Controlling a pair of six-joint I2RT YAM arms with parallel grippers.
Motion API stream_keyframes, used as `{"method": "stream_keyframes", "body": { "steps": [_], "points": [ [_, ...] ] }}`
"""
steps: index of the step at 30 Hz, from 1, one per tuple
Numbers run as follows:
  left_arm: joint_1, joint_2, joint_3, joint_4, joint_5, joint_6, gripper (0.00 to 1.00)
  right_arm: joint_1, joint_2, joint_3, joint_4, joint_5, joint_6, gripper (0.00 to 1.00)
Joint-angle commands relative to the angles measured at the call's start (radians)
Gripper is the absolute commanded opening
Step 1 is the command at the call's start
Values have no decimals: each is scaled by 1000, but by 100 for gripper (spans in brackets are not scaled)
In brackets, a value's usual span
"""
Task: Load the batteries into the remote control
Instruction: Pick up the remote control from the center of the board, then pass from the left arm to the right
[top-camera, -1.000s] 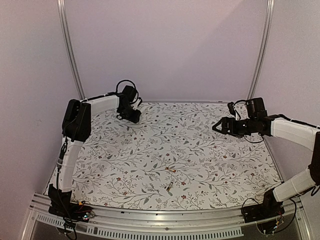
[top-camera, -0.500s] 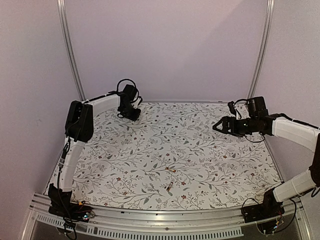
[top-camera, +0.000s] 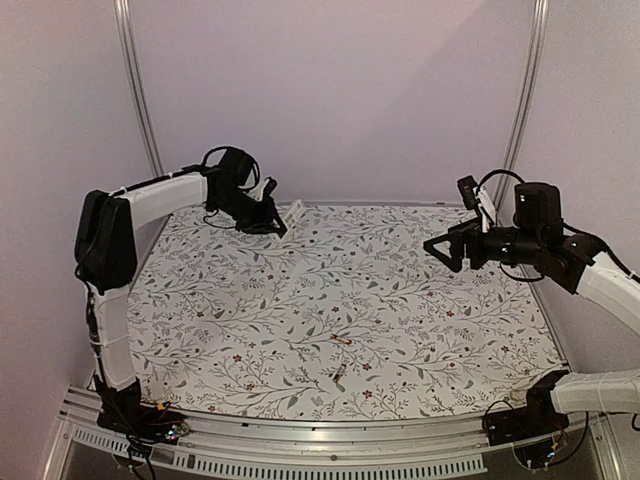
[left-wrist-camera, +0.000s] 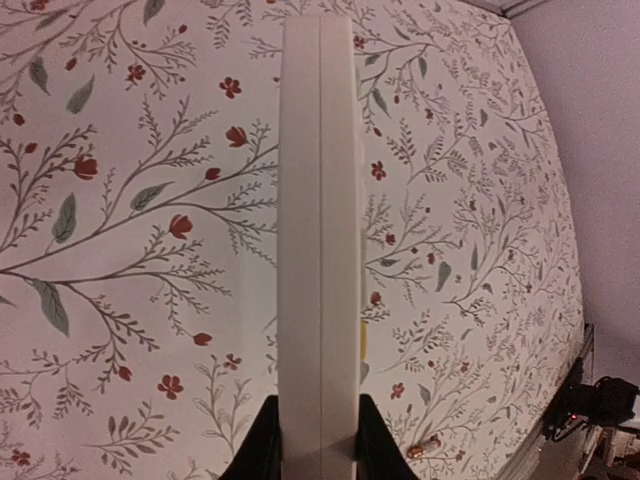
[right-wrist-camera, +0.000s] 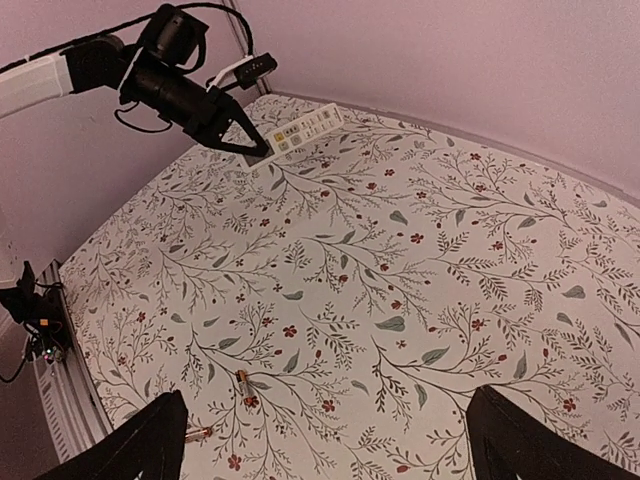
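My left gripper is shut on one end of the remote control, a slim white bar held above the back left of the table. In the left wrist view the remote control shows edge-on, clamped between both black fingers. In the right wrist view its buttoned face points up. Two coppery batteries lie loose on the cloth near the front middle, apart from each other. My right gripper hangs open and empty over the right side, its fingers wide apart at the frame's lower corners. Both batteries lie to the left of it, nearer the front edge.
A floral cloth covers the table. Metal posts stand at the back corners, with plain walls behind. An aluminium rail with the arm bases and cables runs along the front edge.
My left gripper has closed on the remote and lifted it off the back left of the table, the arm swinging up. The right arm has risen slightly, still open.
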Motion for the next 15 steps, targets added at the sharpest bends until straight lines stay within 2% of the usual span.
{"method": "stream_keyframes", "body": {
  "steps": [1, 5, 9, 15],
  "points": [
    [-56, -155, -114, 79, 301, -163, 0, 109, -58, 4, -14, 170, -150, 99],
    [-97, -273, -174, 55, 419, -210, 0, 269, -72, 12, -14, 349, -257, 96],
    [-147, -350, -206, -38, 462, -201, 0, 465, -37, 63, -59, 542, -415, 96],
    [-253, -389, -208, -295, 392, -86, 0, 678, 97, 192, -192, 708, -635, 96]
  ]
}}
